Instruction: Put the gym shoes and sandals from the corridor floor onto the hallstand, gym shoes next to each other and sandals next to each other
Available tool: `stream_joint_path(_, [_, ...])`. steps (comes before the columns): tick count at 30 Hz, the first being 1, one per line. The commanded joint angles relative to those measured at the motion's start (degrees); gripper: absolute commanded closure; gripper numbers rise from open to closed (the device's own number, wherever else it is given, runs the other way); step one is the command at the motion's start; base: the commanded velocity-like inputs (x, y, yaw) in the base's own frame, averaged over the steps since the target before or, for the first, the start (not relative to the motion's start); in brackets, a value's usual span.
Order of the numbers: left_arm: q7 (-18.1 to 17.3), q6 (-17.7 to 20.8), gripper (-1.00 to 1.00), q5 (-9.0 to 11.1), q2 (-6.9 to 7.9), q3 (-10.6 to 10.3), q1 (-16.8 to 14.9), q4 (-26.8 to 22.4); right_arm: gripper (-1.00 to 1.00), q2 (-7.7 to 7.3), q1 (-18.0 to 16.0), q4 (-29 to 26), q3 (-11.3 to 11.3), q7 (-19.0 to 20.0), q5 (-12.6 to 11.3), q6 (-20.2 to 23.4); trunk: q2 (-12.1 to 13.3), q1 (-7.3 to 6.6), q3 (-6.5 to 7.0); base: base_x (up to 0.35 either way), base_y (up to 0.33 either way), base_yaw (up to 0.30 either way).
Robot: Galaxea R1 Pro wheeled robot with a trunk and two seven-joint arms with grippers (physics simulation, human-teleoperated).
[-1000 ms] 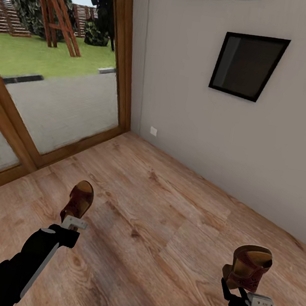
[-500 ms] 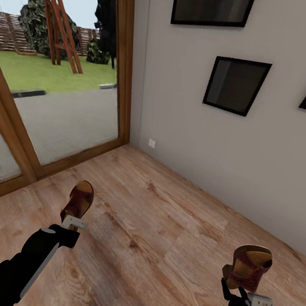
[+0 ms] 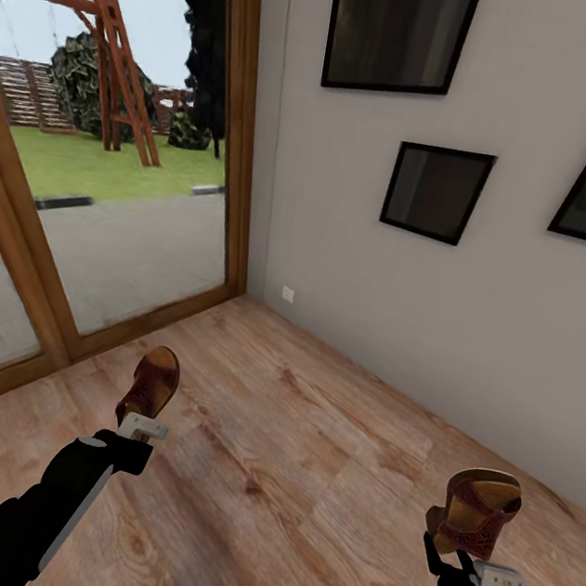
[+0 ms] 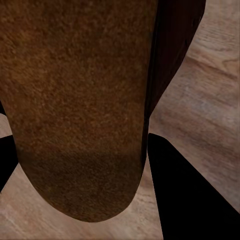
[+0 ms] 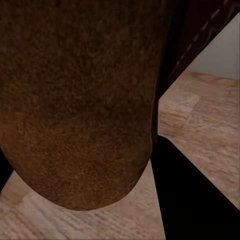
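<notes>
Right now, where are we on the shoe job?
Looks done: both sandals are off the floor. In hand: the left gripper holds one sandal, the right gripper holds the other sandal, jaws shut on each. Left: placing both side by side on the rack, then the two gym shoes. The head view faces a wall corner and glass door.

Count: 2 sandals, one in left gripper (image 3: 144, 424) – left sandal (image 3: 151, 386), other in right gripper (image 3: 477, 567) – right sandal (image 3: 476, 510). 3 dark wall frames (image 3: 436, 192). 1 wall socket (image 3: 287, 294). 2 arms.
</notes>
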Motion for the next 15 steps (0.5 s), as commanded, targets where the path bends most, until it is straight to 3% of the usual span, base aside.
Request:
stream_joint_path(1, [-0.2,0.0,1.0,-0.1,-0.01,0.0,0.0,0.0,1.0,0.0,0.0,0.0,0.0,0.0,0.0,0.0,0.0,-0.02,0.23,0.0,0.0,0.0])
stream_joint_path(15, [-0.2,0.0,1.0,-0.1,-0.08,0.0,0.0,0.0,1.0,0.0,0.0,0.0,0.0,0.0,0.0,0.0,0.2,-0.38,3.25,0.0,0.0,0.0])
